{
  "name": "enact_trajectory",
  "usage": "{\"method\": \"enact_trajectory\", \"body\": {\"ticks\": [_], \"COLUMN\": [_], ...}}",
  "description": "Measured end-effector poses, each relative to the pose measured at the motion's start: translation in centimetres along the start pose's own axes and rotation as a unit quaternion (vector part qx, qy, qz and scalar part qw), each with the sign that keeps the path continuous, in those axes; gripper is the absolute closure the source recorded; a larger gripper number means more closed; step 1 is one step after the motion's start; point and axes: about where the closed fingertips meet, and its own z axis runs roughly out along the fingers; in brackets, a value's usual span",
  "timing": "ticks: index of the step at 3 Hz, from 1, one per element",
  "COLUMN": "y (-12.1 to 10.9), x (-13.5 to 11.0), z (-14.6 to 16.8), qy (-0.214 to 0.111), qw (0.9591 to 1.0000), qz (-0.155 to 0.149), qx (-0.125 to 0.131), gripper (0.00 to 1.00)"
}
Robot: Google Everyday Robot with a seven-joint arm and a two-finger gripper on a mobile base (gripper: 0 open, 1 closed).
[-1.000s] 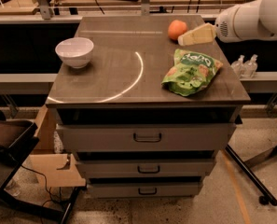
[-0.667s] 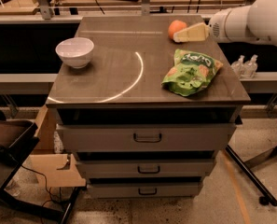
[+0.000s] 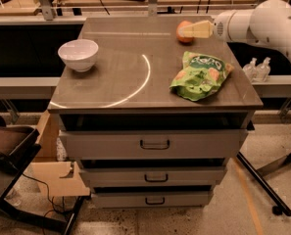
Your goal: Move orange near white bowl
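The orange (image 3: 183, 39) sits at the far right of the cabinet top (image 3: 120, 89), partly hidden behind my gripper. My gripper (image 3: 187, 30) reaches in from the right on a white arm (image 3: 262, 23), and its tip lies over the orange above the fruit's height. The white bowl (image 3: 79, 54) stands upright and empty near the left edge, far from the orange. A green snack bag (image 3: 200, 75) lies just in front of the orange and the gripper.
A white arc (image 3: 137, 84) is marked on the cabinet top between bowl and bag. Three drawers (image 3: 155, 144) sit below. Two small bottles (image 3: 256, 68) stand on a ledge to the right. A cardboard box (image 3: 57, 173) is on the floor at left.
My gripper has moved left toward the orange and now overlaps it. The orange, the bowl and the bag have stayed in place.
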Motion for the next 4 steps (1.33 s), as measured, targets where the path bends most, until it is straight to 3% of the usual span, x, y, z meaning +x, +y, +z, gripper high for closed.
{"method": "enact_trajectory", "body": {"ticks": [1,4], "y": [0.0,-1.1], "x": [0.0,2.9], "z": [0.0,7.4], "qy": [0.000,0.020], "qw": [1.0000,0.9988], "qz": [0.000,0.038], "qx": [0.000,-0.023], "gripper": [0.00,0.00]}}
